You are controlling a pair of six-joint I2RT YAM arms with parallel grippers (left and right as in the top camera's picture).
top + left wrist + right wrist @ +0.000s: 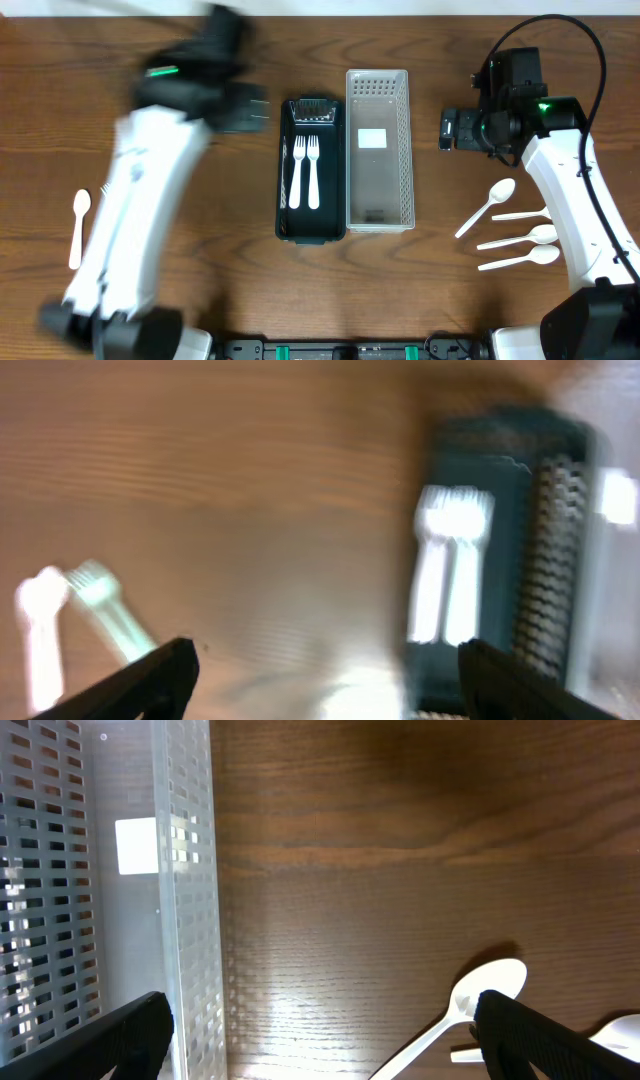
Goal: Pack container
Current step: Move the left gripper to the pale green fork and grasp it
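A white spoon [80, 222] was seen far left. The left gripper [328, 652], blurred, was held wide open and empty near the dark tray [281, 200], in which two forks [307, 172] were laid. Just beside it stood the grey basket [378, 185]. The right gripper [322, 1005] was spread wide and empty, near four spoons [541, 233].

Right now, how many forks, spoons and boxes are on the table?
Forks: 3, two in the dark tray, one loose on the left, blurry
Spoons: 5
Boxes: 2, the dark tray and the white basket
Total: 10
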